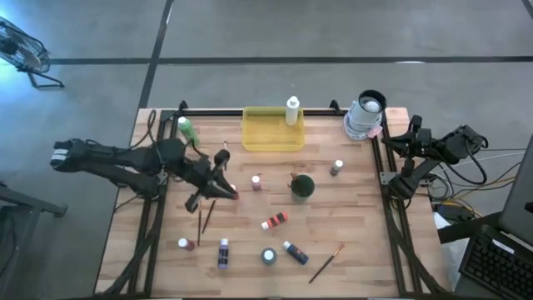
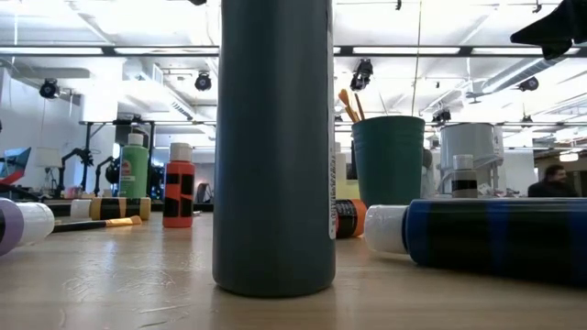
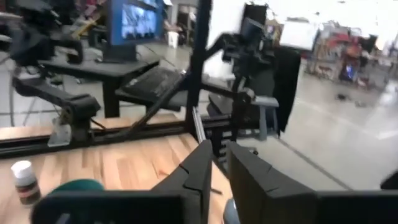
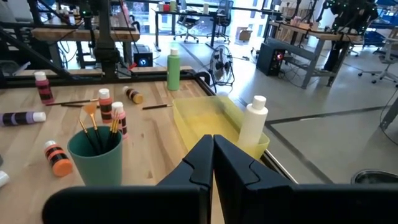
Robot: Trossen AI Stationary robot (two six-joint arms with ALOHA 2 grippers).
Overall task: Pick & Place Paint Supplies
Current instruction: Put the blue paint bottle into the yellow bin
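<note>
Sorting the table's paint supplies, we are barely under way: our yellow tray [image 1: 271,140] holds one white bottle [image 1: 292,110], the green cup [image 1: 302,186] about four brushes. About ten bottles, including a green bottle [image 1: 185,127], lie scattered. Our left gripper [image 1: 218,185] hovers mid-table, fingers slightly parted on nothing; our right gripper [image 4: 212,163] waits aside, pressed together. Several loose paintbrushes remain.
</note>
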